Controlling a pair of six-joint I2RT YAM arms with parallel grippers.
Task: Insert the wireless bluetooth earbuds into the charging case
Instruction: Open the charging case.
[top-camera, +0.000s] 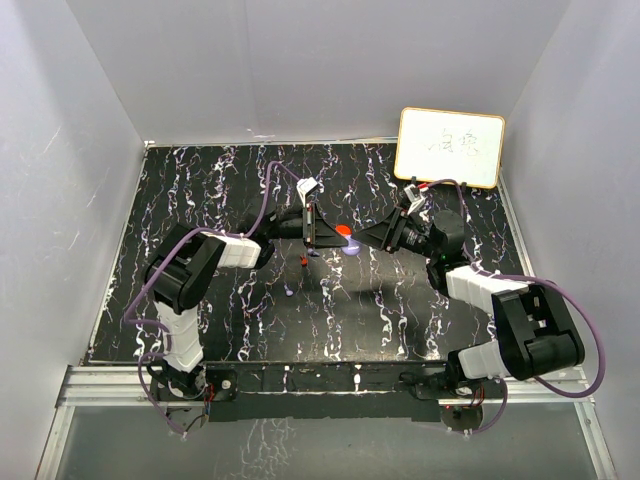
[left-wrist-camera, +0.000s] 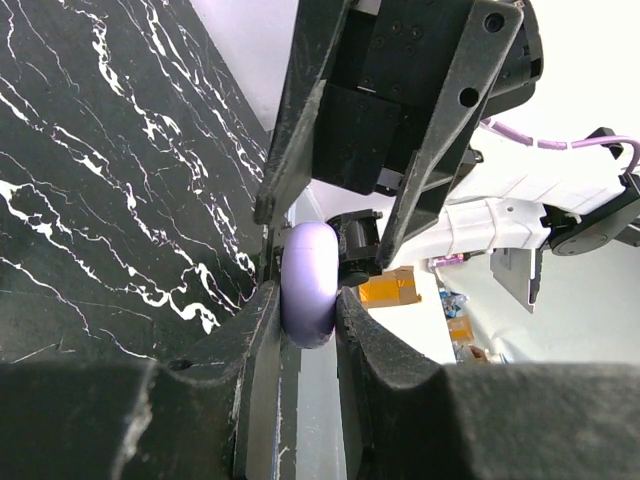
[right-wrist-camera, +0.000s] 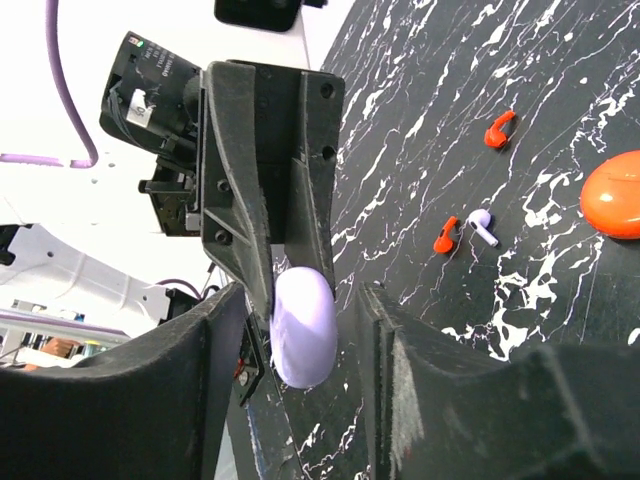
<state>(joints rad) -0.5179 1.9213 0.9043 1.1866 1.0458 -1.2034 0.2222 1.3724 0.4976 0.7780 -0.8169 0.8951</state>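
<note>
A pale purple charging case (left-wrist-camera: 307, 285) is pinched edge-on between my left gripper's (left-wrist-camera: 305, 320) fingers, held above the table's middle (top-camera: 350, 250). My right gripper (right-wrist-camera: 305, 330) faces it from the right with a finger on each side of the same case (right-wrist-camera: 303, 325), and a gap shows on both sides, so it is open. On the black marbled table lie two red earbuds (right-wrist-camera: 498, 130) (right-wrist-camera: 446, 236) and two pale purple earbuds (right-wrist-camera: 481, 226). From above, a red earbud (top-camera: 303, 260) shows just below the left gripper (top-camera: 318, 235).
A round red-orange case (right-wrist-camera: 615, 195) lies on the table beside the grippers (top-camera: 343, 231). A white board with an orange frame (top-camera: 450, 147) leans at the back right. Grey walls enclose the table on three sides.
</note>
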